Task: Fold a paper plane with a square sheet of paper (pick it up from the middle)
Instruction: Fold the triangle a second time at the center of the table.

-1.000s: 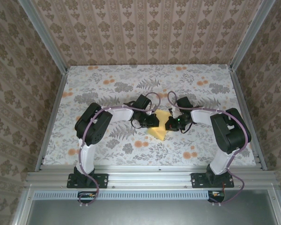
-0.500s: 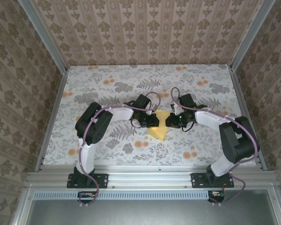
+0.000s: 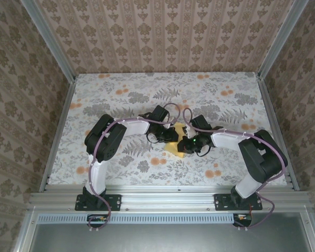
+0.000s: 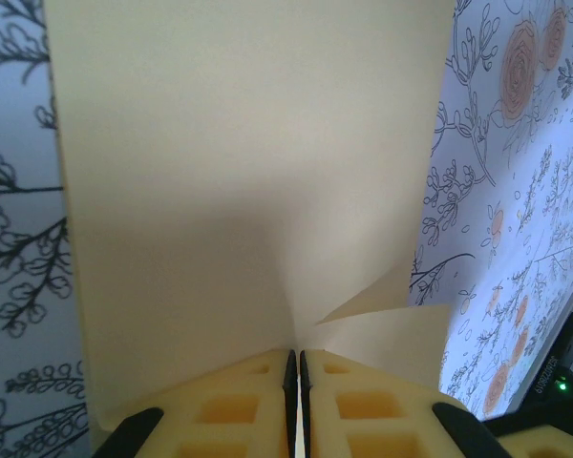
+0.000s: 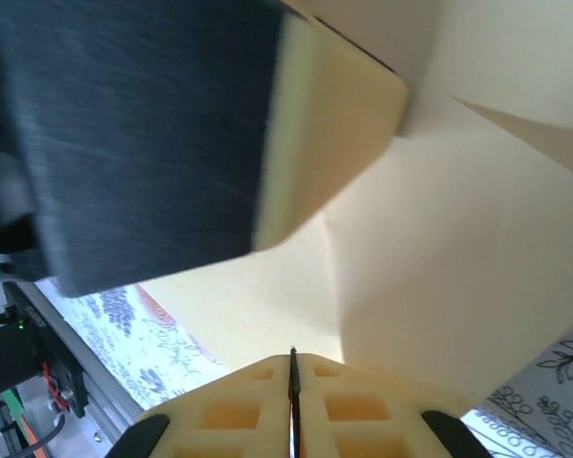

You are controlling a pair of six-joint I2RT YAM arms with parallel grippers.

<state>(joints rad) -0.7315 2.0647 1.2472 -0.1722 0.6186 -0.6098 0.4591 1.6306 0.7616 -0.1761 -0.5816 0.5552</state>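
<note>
- We see the sheet of paper (image 3: 172,150) near the middle of the table (image 3: 121,94), a little closer to the near edge than to the far one. It is about midway between the left and right edges.
- In the top view only parts of the yellow-orange sheet show: a piece on the near side of the two grippers and a small corner on their far side. The grippers cover the rest.
- The left gripper (image 3: 171,137) sits over the sheet's left part, reaching in from the left.
- In the left wrist view its fingers (image 4: 229,410) are pressed together, with only a thin dark seam between them. We see the sheet (image 4: 248,172) running straight out from that seam, so we take it to be pinched there.
- In the same view a small folded flap (image 4: 382,301) juts from the sheet just right of the fingertips. The flowered cloth (image 4: 516,191) shows past both side edges of the paper.
- The right gripper (image 3: 185,146) sits just beside the left one, over the sheet's right part, and the two are close to touching.
- In the right wrist view its fingers (image 5: 353,410) are also pressed together, with the fingertips right at the paper (image 5: 430,248). We cannot tell whether any paper is caught between them.
- That view also shows a finger of the left gripper (image 5: 153,143), dark with a pale pad, lying against the sheet up and to the left.
</note>
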